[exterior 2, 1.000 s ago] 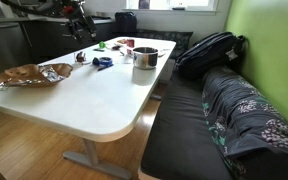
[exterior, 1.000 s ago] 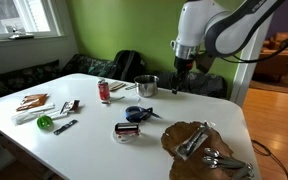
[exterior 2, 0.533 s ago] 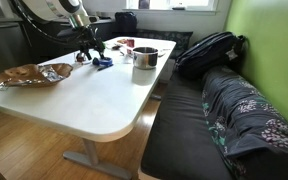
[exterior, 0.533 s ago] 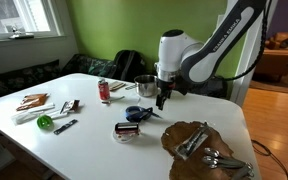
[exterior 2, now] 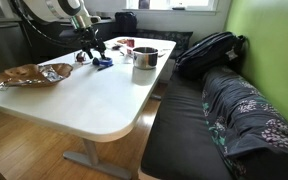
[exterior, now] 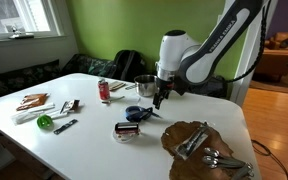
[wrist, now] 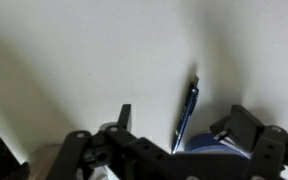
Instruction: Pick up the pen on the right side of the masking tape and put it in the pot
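The slim dark pen [wrist: 187,112] lies on the white table, between my two fingers in the wrist view. My gripper [wrist: 182,118] is open, low over it. The blue masking tape roll [wrist: 212,145] sits right beside the pen, at the bottom of the wrist view. In an exterior view my gripper [exterior: 160,100] hangs just above the tape roll [exterior: 135,113] and the pen [exterior: 150,113]. The steel pot [exterior: 146,86] stands behind them; it also shows in an exterior view [exterior 2: 144,58].
A red can [exterior: 104,91], a red-and-silver tape dispenser [exterior: 128,129], a green object [exterior: 45,122] and small tools lie on the table [exterior: 94,135]. A wooden tray of metal tools [exterior: 204,145] sits at the near corner. A backpack [exterior 2: 209,52] lies on the bench.
My arm came down and across from beside the pot to just above the pen and tape roll. Over the last half second it has barely moved.
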`<action>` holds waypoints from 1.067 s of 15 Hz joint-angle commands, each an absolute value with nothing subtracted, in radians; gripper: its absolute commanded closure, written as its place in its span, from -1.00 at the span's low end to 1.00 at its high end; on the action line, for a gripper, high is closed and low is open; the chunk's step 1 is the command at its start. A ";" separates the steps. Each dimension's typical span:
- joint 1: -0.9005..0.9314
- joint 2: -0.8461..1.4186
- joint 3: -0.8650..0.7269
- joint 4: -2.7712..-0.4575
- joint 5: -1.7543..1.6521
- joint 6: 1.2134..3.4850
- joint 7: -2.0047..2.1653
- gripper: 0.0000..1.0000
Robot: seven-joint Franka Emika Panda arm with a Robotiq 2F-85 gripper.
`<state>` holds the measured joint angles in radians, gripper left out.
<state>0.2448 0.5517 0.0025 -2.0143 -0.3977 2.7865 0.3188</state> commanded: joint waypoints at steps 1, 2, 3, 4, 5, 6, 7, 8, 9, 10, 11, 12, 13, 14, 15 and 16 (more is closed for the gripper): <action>0.148 0.666 0.088 -1.994 -0.209 2.896 0.176 -1.00; 0.141 0.688 0.087 -1.989 -0.184 2.905 0.151 -1.00; 0.143 0.708 0.073 -1.984 -0.173 2.917 0.132 -1.00; 0.134 0.708 0.068 -1.986 -0.159 2.914 0.111 -1.00; 0.132 0.697 0.064 -1.996 -0.153 2.920 0.095 -1.00; 0.165 0.690 0.043 -2.003 -0.154 2.908 0.113 -1.00; 0.156 0.695 0.043 -2.000 -0.149 2.912 0.100 -1.00; 0.152 0.696 0.043 -1.997 -0.148 2.912 0.096 -1.00; 0.174 0.697 0.025 -1.988 -0.155 2.921 0.111 -1.00; 0.180 0.697 0.026 -1.984 -0.156 2.926 0.110 -1.00; 0.208 0.699 0.007 -1.974 -0.166 2.928 0.124 -1.00; 0.241 0.703 -0.023 -1.962 -0.179 2.924 0.140 -1.00; 0.249 0.716 -0.025 -1.948 -0.183 2.941 0.130 -1.00; 0.267 0.726 -0.038 -1.929 -0.186 2.932 0.132 -1.00; 0.293 0.734 -0.059 -1.913 -0.191 2.927 0.141 -1.00; 0.313 0.747 -0.077 -1.893 -0.194 2.916 0.149 -1.00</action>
